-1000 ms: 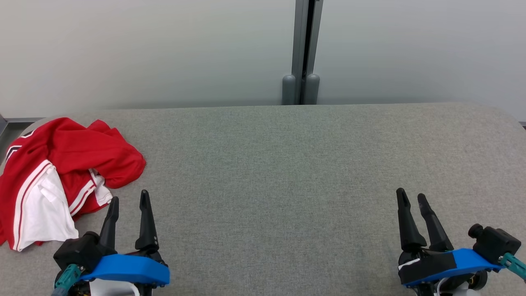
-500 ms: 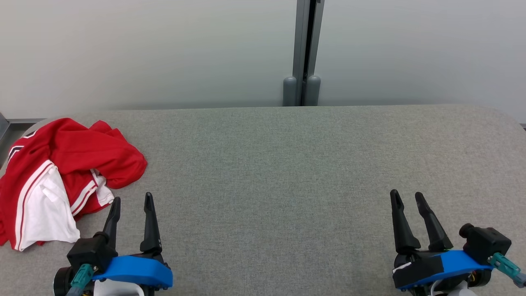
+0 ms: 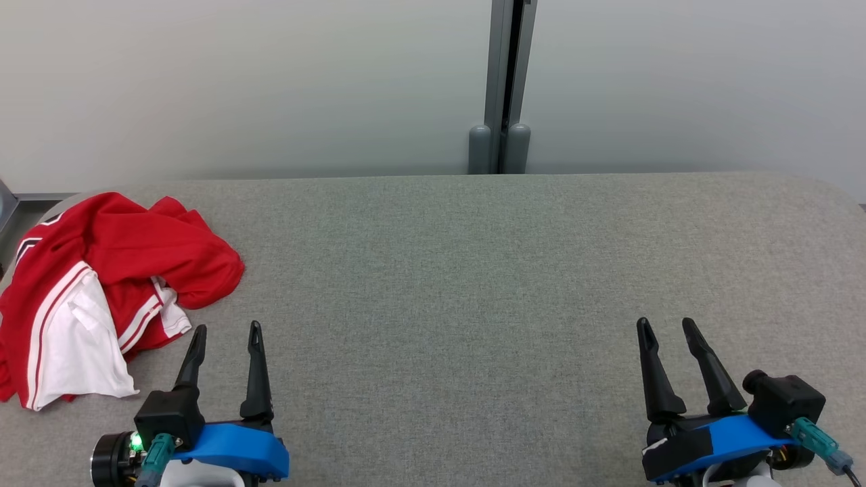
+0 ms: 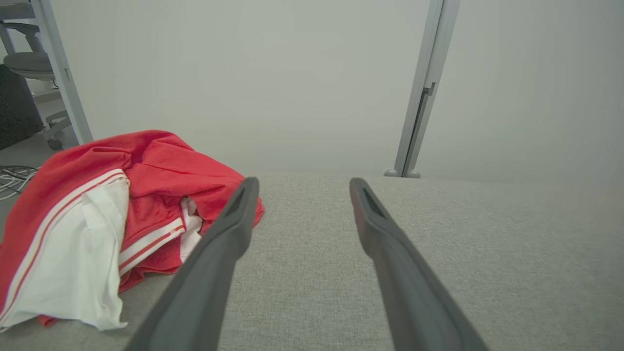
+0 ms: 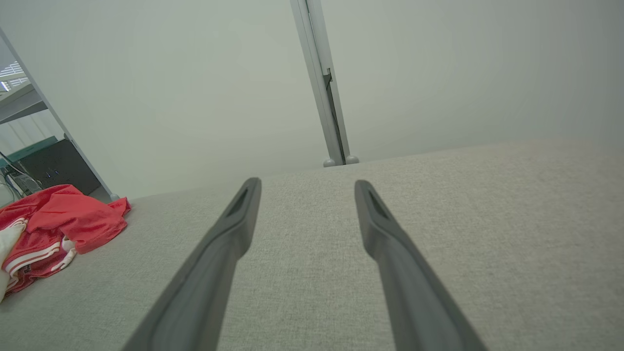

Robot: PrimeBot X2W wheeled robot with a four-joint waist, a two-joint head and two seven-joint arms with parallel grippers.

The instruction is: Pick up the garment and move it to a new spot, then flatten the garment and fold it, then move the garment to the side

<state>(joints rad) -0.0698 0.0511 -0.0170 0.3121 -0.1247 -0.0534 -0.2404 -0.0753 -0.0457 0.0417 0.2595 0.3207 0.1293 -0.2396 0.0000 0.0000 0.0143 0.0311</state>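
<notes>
Garment crumpled at the left end of a grey table.
Red and white, it lies in a heap, untouched. Left gripper sits just beside it and right gripper well apart; both have fingers spread wide, holding nothing.

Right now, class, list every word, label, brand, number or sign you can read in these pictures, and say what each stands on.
None: no word, number, brand or sign can be read.
On the garment: red cloth with white stripes, no readable print; the dark-and-white trim at its far edge is crumpled, and I cannot tell whether it is lettering.
On the left end effector and the right end effector: no readable label.
On the table and the wall: nothing written.
</notes>
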